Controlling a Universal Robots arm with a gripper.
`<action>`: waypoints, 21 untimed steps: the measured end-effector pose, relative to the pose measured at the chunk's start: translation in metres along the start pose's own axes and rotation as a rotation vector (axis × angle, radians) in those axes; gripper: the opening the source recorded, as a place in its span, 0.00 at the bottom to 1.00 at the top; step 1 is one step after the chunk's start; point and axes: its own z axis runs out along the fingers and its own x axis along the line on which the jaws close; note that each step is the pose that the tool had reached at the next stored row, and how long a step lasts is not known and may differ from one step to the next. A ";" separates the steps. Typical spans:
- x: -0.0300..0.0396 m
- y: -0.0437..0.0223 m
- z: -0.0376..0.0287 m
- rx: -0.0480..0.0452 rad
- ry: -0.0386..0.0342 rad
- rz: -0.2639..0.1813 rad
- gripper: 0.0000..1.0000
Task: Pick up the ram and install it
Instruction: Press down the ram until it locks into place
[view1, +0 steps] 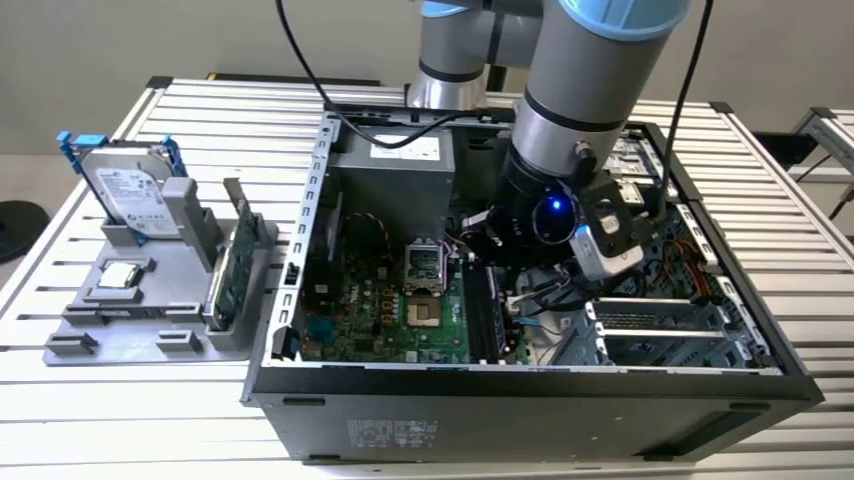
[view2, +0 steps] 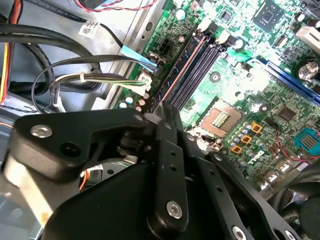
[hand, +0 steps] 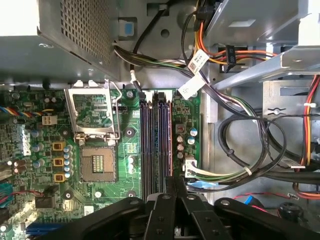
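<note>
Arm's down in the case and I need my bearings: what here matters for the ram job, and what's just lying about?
Job: gripper, memory slots nearest it, open computer case.
Lying about: hard drive, green card, grey holder they stand in, cable bundle.

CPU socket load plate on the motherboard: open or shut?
Open. The silver metal load plate is flipped back beside the square CPU socket, whose contact grid lies bare.

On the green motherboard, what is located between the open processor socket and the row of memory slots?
In the first wrist view, between the silver processor socket and the dark memory slots lies only a strip of green motherboard with small soldered parts and a screw hole.
</note>
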 end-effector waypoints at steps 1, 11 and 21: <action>0.0000 0.0000 0.0000 0.0001 -0.0001 0.000 0.00; 0.0000 0.0000 0.0000 0.0017 -0.0001 0.000 0.00; 0.0000 0.0000 0.0000 0.0031 -0.0003 -0.009 0.00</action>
